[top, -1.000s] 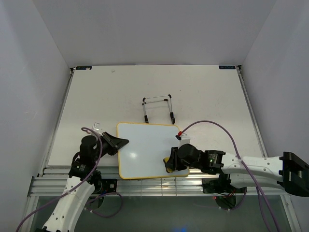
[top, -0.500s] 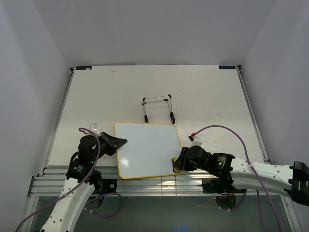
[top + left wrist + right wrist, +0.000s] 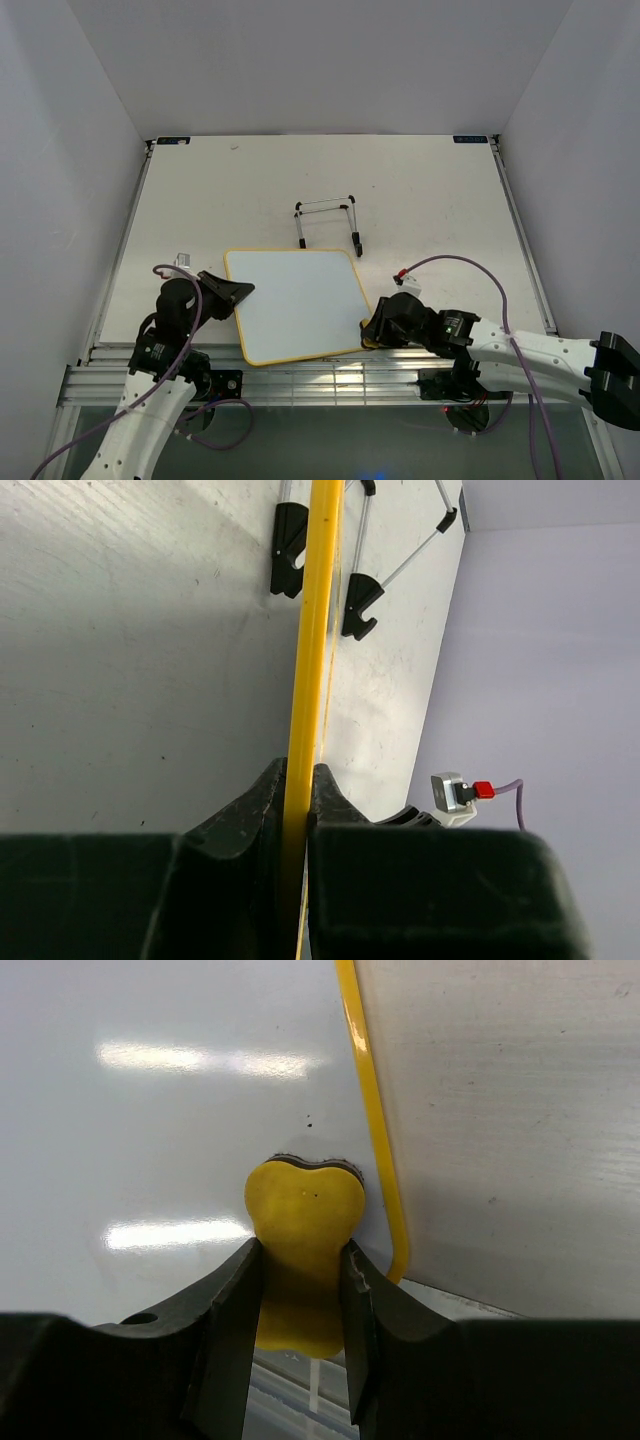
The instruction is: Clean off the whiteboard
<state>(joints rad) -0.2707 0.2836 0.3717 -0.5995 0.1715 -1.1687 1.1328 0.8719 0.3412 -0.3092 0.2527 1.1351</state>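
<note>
The whiteboard (image 3: pixel 295 305), white with a thin yellow frame, is tilted, its left side raised, near the table's front edge, slightly turned. No scribbles show on it. My left gripper (image 3: pixel 238 291) is shut on its left edge; in the left wrist view the yellow frame (image 3: pixel 315 630) runs edge-on between the fingers of that gripper (image 3: pixel 298 792). My right gripper (image 3: pixel 368 334) sits at the board's lower right corner, shut on a small yellow eraser (image 3: pixel 305 1225). In the right wrist view that gripper (image 3: pixel 303 1282) presses the eraser onto the white surface (image 3: pixel 150 1160), just inside the frame.
A thin wire easel stand (image 3: pixel 328 225) rests on the table beyond the board's far edge, also in the left wrist view as the stand (image 3: pixel 400 560). The table's slatted front edge (image 3: pixel 300 380) runs just below the board. Grey walls enclose the table.
The board has slid and turned to the left with my left gripper. My right gripper has carried the eraser from inside the board to its lower right corner.
</note>
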